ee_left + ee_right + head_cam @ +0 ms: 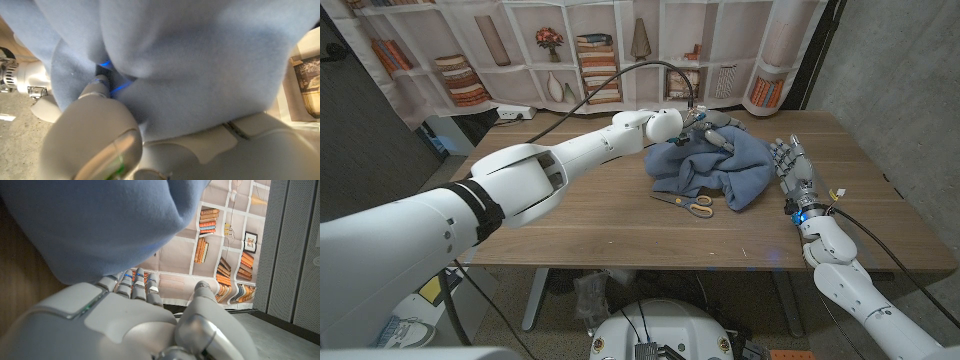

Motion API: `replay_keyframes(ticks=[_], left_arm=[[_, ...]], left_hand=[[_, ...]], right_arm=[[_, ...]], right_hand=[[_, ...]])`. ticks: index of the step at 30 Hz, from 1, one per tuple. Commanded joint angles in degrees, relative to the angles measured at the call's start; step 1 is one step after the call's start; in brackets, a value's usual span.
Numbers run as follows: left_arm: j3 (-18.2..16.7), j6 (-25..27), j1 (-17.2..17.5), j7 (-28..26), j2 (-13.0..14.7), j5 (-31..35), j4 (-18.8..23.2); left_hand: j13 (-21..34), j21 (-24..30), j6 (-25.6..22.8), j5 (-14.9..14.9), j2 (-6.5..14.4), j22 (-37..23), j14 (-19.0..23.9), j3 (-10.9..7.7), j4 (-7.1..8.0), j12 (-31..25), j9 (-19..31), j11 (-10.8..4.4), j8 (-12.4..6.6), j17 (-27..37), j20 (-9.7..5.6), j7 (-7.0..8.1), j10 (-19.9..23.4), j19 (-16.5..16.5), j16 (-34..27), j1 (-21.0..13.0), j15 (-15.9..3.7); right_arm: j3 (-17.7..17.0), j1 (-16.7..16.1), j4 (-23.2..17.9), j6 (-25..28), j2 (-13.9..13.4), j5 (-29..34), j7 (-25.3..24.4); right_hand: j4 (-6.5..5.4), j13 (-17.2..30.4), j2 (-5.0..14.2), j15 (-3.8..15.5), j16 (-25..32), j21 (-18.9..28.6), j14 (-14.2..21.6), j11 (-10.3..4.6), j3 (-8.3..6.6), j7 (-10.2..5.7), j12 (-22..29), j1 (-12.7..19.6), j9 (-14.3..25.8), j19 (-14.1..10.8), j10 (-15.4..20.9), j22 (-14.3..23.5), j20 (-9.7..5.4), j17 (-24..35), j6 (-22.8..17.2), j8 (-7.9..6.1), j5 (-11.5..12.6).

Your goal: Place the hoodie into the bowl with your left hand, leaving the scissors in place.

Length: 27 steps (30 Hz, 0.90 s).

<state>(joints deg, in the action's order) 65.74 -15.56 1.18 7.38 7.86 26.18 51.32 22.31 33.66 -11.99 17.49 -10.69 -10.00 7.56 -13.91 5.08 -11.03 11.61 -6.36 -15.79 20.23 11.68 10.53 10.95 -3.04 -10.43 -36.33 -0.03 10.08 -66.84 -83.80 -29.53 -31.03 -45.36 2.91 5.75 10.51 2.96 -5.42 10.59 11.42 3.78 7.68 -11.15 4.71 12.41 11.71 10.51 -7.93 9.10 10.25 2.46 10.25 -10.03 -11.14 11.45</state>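
Observation:
A blue hoodie (715, 168) lies bunched in a heap on the wooden table (580, 215), right of the middle. My left hand (704, 126) reaches over from the left and grips the fabric at the top back of the heap. In the left wrist view its fingers (102, 85) dig into a fold of the hoodie (200, 65). Yellow-handled scissors (686, 202) lie on the table just in front of the heap, touching its hem. My right hand (791, 166) stands upright on its edge beside the hoodie's right side, fingers apart, holding nothing. The right wrist view shows the hoodie (100, 225) just beyond that hand (130, 320).
A black cable (620, 75) arcs over my left forearm toward the wrist. Bare wood stretches across the table's left half and along its front edge. A backdrop printed with bookshelves (590, 50) hangs behind the table, and a grey wall (900, 70) stands to the right.

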Motion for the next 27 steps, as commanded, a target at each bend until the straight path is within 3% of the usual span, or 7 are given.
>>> replay_keyframes(ticks=[1, 3, 9, 27], left_arm=[[0.3, 0.9, 0.2, 0.8, 1.4, 1.7, 3.0], [0.4, 1.2, 0.2, 1.2, 1.8, 2.2, 3.7], [0.4, 2.4, 0.6, 1.8, 3.2, 3.7, 6.6], [-2.3, 4.7, 2.5, 2.9, 6.3, 4.1, 12.2]], left_hand=[[-0.6, -1.6, 1.2, 0.8, -0.3, -0.2, -1.9, 2.97, 0.12, 0.0, 0.1, -2.39, 1.19, -0.9, 0.49, -0.83, -2.7, -0.6, -0.3, 2.2, 0.72], [-0.8, -2.4, 2.4, 1.1, -0.2, -0.2, -3.2, 4.10, -0.10, 0.0, 0.1, -1.54, 1.93, -1.5, 0.48, -0.84, -3.6, -1.2, -0.1, 2.5, 1.19], [-1.9, -4.8, 7.4, 2.1, 0.0, -0.3, -6.2, 7.81, -1.01, 0.3, 0.2, -1.31, 4.25, -3.3, 0.50, -1.63, -7.8, -2.4, -0.2, 3.0, 1.89], [-2.4, -5.9, 7.7, 1.8, -0.2, -0.3, -7.5, 10.23, -1.08, -0.1, 0.2, -0.65, 4.15, -4.2, 0.55, -2.49, -8.6, -2.9, -0.2, 4.3, 2.52]], right_arm=[[-0.1, -0.5, -0.5, -0.3, 0.0, 0.0, -0.1], [-0.1, -0.6, -0.7, -0.2, 0.1, -0.1, -0.2], [0.0, -0.8, -0.8, -0.4, 0.1, 0.1, -0.2], [0.3, -1.4, -2.1, -0.2, -0.2, 1.1, -1.3]], right_hand=[[0.28, 0.3, 0.19, -0.06, 0.0, 0.1, 0.2, -0.02, -0.13, -0.27, 0.0, 0.3, 0.3, -0.1, 0.5, 0.3, 0.43, 0.2, -0.1, -0.02, 0.0], [0.28, 0.3, 0.19, -0.07, 0.0, 0.1, 0.2, 0.01, -0.13, -0.28, 0.0, 0.3, 0.3, -0.1, 0.5, 0.3, 0.44, 0.2, -0.1, -0.01, 0.0], [0.29, 0.3, 0.19, -0.09, 0.1, 0.1, 0.2, 0.02, -0.12, -0.30, 0.0, 0.2, 0.3, -0.1, 0.4, 0.3, 0.44, 0.2, -0.1, 0.00, 0.0], [0.33, 0.3, 0.24, -0.06, 0.0, 0.1, 0.2, -0.01, -0.11, -0.39, 0.0, 0.3, 0.3, -0.1, 0.4, 0.3, 0.44, 0.2, -0.1, -0.01, 0.0]])
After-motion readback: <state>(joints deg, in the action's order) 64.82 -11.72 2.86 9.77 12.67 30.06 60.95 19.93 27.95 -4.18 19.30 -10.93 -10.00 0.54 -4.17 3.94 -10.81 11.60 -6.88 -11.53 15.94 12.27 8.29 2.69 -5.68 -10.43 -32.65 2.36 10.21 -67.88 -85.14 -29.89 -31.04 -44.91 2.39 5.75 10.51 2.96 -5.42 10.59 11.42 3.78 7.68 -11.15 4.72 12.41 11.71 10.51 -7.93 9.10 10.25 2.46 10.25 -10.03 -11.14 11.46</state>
